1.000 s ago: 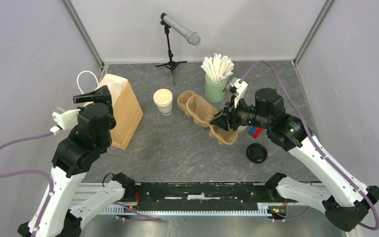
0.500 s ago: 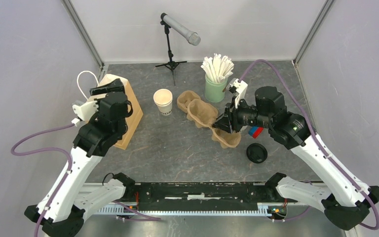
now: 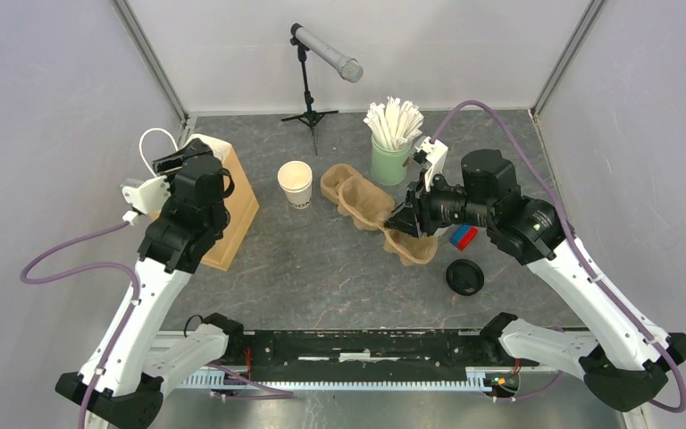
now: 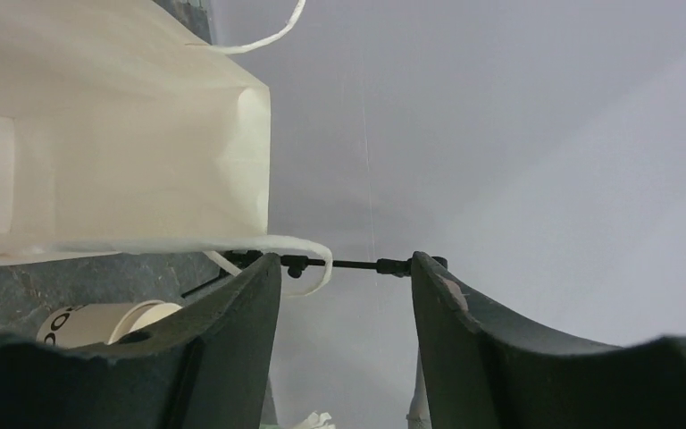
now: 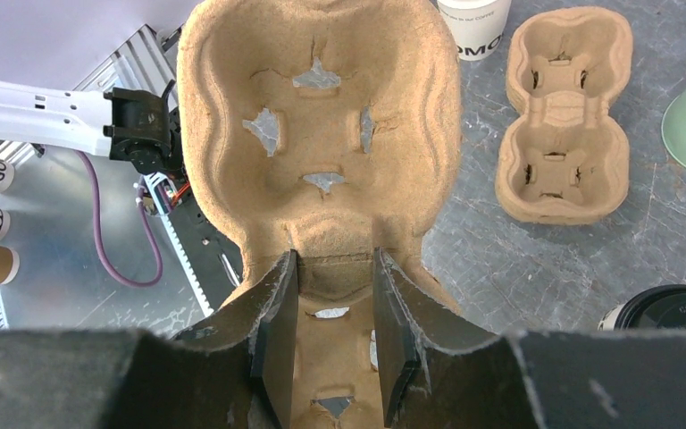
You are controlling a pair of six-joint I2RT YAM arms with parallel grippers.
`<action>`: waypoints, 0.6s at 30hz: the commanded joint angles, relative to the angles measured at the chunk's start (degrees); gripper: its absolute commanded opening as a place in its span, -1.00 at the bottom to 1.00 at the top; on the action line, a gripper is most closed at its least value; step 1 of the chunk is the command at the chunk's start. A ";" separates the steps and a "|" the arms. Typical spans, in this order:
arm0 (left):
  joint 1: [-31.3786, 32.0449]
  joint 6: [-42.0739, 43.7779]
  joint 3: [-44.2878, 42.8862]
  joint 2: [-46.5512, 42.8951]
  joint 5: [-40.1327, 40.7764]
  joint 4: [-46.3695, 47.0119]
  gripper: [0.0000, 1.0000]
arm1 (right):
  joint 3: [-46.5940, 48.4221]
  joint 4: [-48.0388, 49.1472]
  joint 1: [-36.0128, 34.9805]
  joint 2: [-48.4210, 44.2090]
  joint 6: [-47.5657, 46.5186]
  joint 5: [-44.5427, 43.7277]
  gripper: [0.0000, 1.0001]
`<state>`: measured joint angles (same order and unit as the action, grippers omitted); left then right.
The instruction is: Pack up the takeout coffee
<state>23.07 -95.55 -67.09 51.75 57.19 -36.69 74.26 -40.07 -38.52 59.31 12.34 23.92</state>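
Right gripper (image 5: 332, 268) clamping carrier (image 5: 322, 134) by middle rib. Left gripper (image 4: 344, 268) hanging beside bag (image 4: 116, 134) mouth, jaws apart. Coffee (image 3: 464, 277) standing right of right jaws, untouched. Likely top-heavy, thin-walled, crushable; advising gentle hold on wall under lid (image 5: 679, 304).

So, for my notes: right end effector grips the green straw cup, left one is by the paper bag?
No: the right wrist view shows the right end effector gripping the pulp cup carrier; the left end effector is by the paper bag.

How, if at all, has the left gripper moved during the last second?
Yes. The left gripper has moved slightly away from the arm bases, toward the white handle of the paper bag.
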 commanded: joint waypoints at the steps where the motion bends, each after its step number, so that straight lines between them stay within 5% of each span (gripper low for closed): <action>1: -1.31 5.31 0.97 0.14 0.65 5.06 0.13 | 2.70 0.35 0.02 0.69 0.05 0.56 -0.29; 7: -1.30 8.43 1.18 -3.33 0.21 0.95 -0.78 | 4.27 -0.17 0.00 2.10 0.03 0.42 -0.29; 9: -1.36 9.35 0.76 -5.02 -0.13 -1.89 -0.95 | 5.16 -0.65 0.03 2.81 -0.18 -0.05 -0.29; 17: -1.33 9.95 -2.16 -9.96 -2.77 -10.64 -0.95 | 8.18 -1.48 0.03 5.45 -0.33 -0.06 -0.29; 18: -1.36 10.46 -1.81 -10.43 -3.55 -8.91 -0.79 | 8.26 -1.48 0.03 5.54 -0.47 -0.15 -0.29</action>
<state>22.09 -88.47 -67.42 42.92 54.22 -44.38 79.66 -41.98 -38.52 64.27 12.32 23.88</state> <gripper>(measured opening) 0.034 0.375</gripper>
